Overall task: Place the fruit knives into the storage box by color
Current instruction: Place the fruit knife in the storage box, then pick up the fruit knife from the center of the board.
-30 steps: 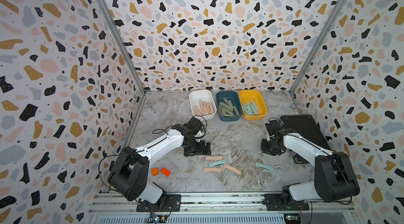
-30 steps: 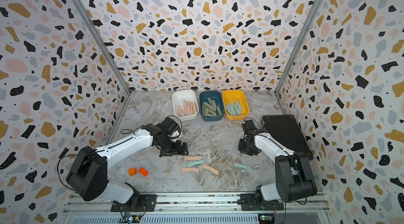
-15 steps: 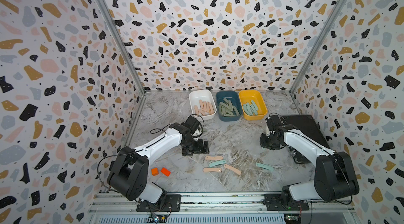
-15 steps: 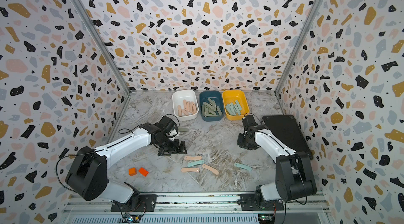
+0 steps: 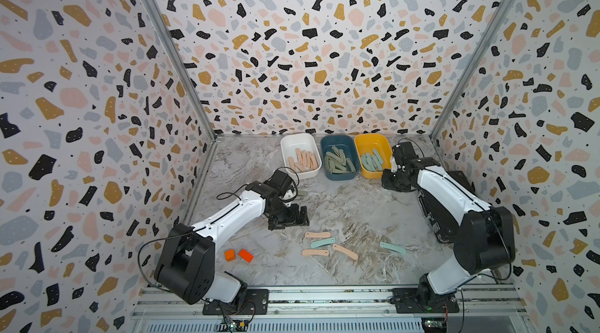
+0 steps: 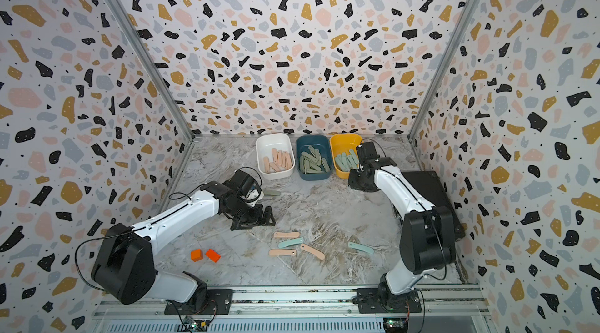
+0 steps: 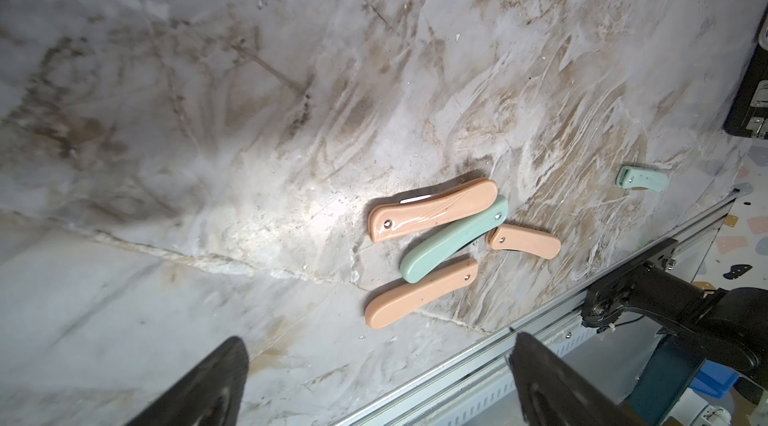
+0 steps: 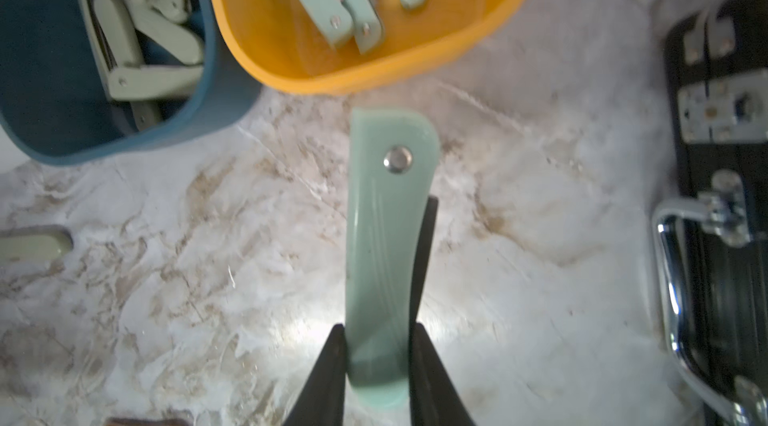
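Two small orange blocks [image 5: 245, 255] lie left on the veined marble table [image 5: 350, 204], near the left gripper [image 7: 374, 361], its jaws wide over bare stone. Rightward, three smooth peach knives [image 5: 318, 235] and a mint knife [image 5: 322, 242] cluster, slim and gently curved, a second mint knife [image 5: 393, 248] apart. Behind, a rounded white tub [image 5: 297, 141], blue tub [image 5: 341, 176] and yellow tub [image 5: 371, 174] hold peach, sage and mint knives; the right gripper [image 8: 378, 332] pinches a glossy mint knife [image 8: 388, 216] with a steel rivet, close to the yellow tub's rim.
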`<state>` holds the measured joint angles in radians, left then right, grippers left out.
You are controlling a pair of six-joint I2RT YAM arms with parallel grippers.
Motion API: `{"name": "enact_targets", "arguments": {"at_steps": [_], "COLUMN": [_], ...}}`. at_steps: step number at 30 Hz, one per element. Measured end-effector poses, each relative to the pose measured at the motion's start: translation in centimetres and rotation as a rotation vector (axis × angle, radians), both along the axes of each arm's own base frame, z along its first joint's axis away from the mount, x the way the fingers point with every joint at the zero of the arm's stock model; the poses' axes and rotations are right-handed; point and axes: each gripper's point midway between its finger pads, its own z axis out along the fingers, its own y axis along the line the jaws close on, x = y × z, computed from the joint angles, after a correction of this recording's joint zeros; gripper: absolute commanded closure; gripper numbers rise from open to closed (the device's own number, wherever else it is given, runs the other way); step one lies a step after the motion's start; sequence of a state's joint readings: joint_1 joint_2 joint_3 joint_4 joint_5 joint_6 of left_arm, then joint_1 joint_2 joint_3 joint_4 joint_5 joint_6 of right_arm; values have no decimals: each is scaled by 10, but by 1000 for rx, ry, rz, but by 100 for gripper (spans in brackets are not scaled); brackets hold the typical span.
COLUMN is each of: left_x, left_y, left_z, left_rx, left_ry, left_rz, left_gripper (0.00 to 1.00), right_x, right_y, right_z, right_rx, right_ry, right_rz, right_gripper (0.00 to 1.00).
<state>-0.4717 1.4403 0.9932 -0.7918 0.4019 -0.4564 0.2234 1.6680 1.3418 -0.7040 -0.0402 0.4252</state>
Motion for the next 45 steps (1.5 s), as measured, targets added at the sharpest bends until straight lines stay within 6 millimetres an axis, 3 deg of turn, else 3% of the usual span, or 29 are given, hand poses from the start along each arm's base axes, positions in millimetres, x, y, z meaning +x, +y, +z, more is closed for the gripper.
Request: {"name": "enact_targets", "arguments": {"at_steps": [6, 12, 18, 25, 27, 29, 34, 37, 41, 45], "left_x": [2, 3, 3, 1, 0, -1, -14, -32, -49, -57], "left_y": [0, 4, 4, 5, 6, 6, 9, 4, -4, -1], "left_z": [1, -2, -3, -3, -3, -1, 10, 12, 6, -5], "left_rx": [-9, -2, 4, 10, 11, 9, -6, -4, -3, 10], "left_ry": [3, 15, 21, 27, 30, 29, -5, -7, 19, 57], "left_rz": [1, 3, -2, -2, -2, -2, -10, -45, -78, -56], "left_gripper": [1, 1, 1, 1, 1, 1, 1, 1, 1, 1], "right_x": [72, 128, 141, 138, 125, 99, -8, -72, -151, -201], "right_y": [14, 23, 29, 29, 27, 23, 8, 7, 14, 19], "right_z": [-10, -39, -61, -37, -23, -6, 17, 3, -41, -67], "right_rx": [-34, -79, -84, -76, -66, -45, 3, 15, 17, 36], "right_ry": [-14, -7, 28, 4, -8, -5, 26, 80, 219, 306], "right_rz": [42, 100, 149, 164, 159, 135, 73, 70, 82, 73], "right_gripper": [84, 79, 68, 55, 54, 53, 53, 53, 51, 45]}}
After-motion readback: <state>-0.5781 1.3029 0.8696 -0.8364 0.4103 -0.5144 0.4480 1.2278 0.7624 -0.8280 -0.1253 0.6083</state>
